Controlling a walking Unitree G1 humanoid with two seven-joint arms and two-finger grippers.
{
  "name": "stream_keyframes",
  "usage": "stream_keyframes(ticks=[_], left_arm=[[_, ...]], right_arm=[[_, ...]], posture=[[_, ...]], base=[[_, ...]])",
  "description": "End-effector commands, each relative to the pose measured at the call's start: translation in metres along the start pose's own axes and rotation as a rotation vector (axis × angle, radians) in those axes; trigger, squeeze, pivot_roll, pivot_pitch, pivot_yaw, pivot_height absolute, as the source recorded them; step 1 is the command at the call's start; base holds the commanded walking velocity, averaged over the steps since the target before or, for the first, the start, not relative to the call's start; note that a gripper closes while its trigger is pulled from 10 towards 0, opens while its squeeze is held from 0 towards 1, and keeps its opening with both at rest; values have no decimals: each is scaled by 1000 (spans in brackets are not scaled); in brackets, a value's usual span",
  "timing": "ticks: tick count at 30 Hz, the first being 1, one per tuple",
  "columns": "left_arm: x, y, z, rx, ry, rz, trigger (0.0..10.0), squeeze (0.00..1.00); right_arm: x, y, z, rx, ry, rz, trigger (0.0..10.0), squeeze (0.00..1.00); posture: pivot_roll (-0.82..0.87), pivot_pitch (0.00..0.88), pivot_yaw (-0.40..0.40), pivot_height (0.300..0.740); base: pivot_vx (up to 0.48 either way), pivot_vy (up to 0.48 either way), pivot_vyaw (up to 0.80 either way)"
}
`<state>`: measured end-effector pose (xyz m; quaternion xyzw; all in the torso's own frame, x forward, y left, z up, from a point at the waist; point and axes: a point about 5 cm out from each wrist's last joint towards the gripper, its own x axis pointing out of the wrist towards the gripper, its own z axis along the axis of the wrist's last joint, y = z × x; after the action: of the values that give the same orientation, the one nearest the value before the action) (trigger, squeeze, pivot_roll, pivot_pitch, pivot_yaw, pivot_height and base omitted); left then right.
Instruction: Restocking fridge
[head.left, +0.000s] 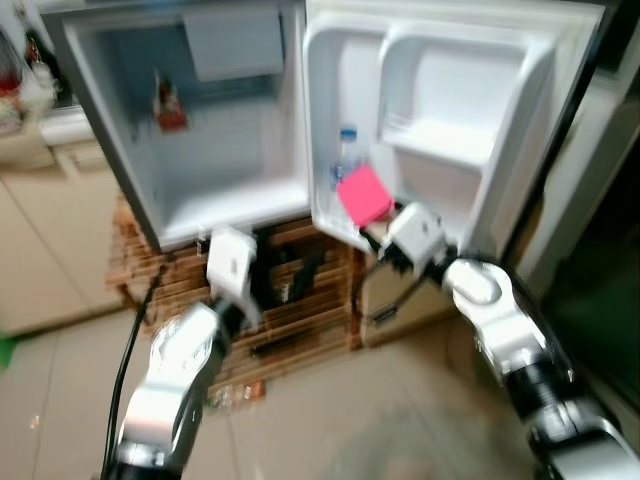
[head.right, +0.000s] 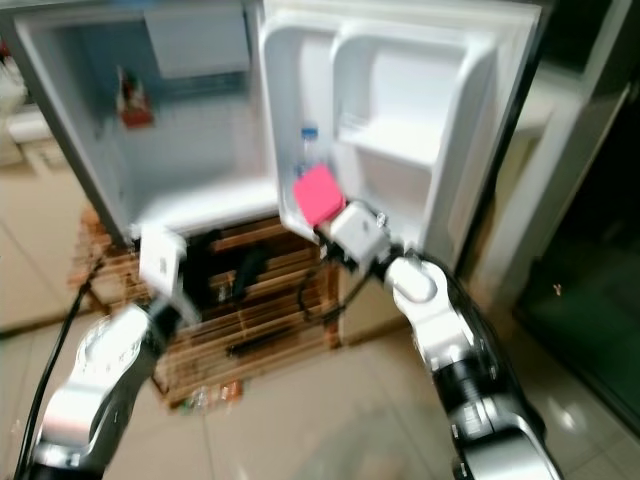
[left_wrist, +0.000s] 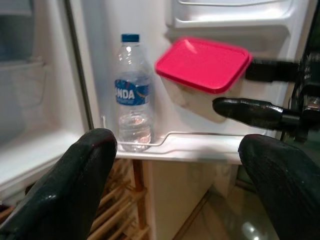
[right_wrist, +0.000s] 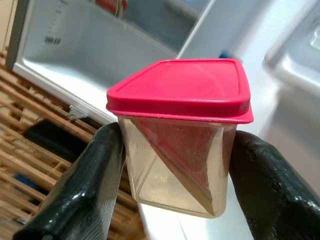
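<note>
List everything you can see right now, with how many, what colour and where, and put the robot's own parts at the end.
Mini fridge: one, white inside, open, standing on the rack.
Fridge door: one, white, swung open to the right.
Water bottle: one, clear with blue cap and label, upright on the door's bottom shelf.
Container: one, clear with pink lid, held at the door shelf beside the bottle.
Red item: one, at the back of the fridge interior; too blurred to name.
Wooden rack: one, brown slats, under the fridge.
Floor: pale tiles.
Right gripper: black fingers, clamped on the container.
Left gripper: black fingers, open, pointed at the door shelf.
</note>
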<state>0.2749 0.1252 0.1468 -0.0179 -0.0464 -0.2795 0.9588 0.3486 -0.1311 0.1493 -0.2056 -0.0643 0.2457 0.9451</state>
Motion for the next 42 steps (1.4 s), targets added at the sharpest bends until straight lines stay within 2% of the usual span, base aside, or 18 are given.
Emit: stream_keyframes(ticks=[1,4,8,11,13,16,20,23,24,25,26,27,28,30,31,32,36,42], left_arm=[[-3,7,7,-35,-27,65,10000,0],[-5,14,8,-153,-51,205,10000,0],[-1,13,7,-193,-60,302,10000,0],[4,9,9,-190,-77,328,10000,0],[7,9,11,-165,-82,339,10000,0],[10,10,14,-122,-88,343,10000,0],[15,10,17,-80,-86,358,10000,0],[18,10,20,-53,-104,357,10000,0],[19,10,22,-44,-111,356,10000,0],[22,9,24,-35,-121,351,10000,0],[23,8,24,-33,-122,349,10000,0],[23,8,24,-33,-122,349,10000,0],[27,8,24,-28,-119,347,10000,0],[28,8,23,-27,-117,348,10000,0],[31,9,23,-18,-116,350,10000,0],[31,9,23,-18,-116,350,10000,0],[36,10,26,-25,-124,330,10000,0],[38,7,32,1,-162,298,10000,0]], right_arm=[[2,-5,6,186,-26,-57,0,0],[1,9,9,444,-58,-63,0,0],[2,20,12,551,-71,-45,0,0],[4,30,16,712,-69,37,0,0],[3,37,19,765,-55,117,0,0],[-1,41,19,747,-35,162,0,0],[-5,37,20,684,-20,162,0,0],[-4,16,51,439,-140,101,0,0],[-4,8,63,331,-181,79,0,0],[-4,-4,80,162,-231,45,0,0],[-3,-10,87,106,-252,27,0,0],[-3,-10,87,106,-252,27,0,0],[-2,-23,98,8,-282,-16,0,0],[-1,-28,101,-33,-291,-35,0,0],[2,-36,104,-128,-293,-73,0,0],[2,-36,104,-128,-293,-73,0,0],[8,-43,109,-284,-307,-104,0,0],[13,-47,112,-316,-321,-109,0,0]], posture=[[-42,0,48,740],[-50,0,31,740],[-61,0,18,740],[-68,0,13,740],[-74,0,9,740],[-77,0,5,740],[-86,0,3,740],[-99,0,7,740],[-102,0,8,740],[-108,0,8,740],[-113,0,8,740],[-113,0,8,740],[-117,0,7,740],[-117,0,7,740],[-121,0,6,740],[-121,0,6,740],[-120,0,4,740],[-115,0,3,740]], base=[[0,0,0],[0,0,0],[0,0,0],[0,0,0],[0,0,0],[0,0,0],[0,0,0],[0,0,0],[0,0,0],[0,0,0],[0,0,0],[0,0,0],[0,0,0],[0,0,0],[0,0,0],[0,0,0],[0,0,0],[351,0,0]])
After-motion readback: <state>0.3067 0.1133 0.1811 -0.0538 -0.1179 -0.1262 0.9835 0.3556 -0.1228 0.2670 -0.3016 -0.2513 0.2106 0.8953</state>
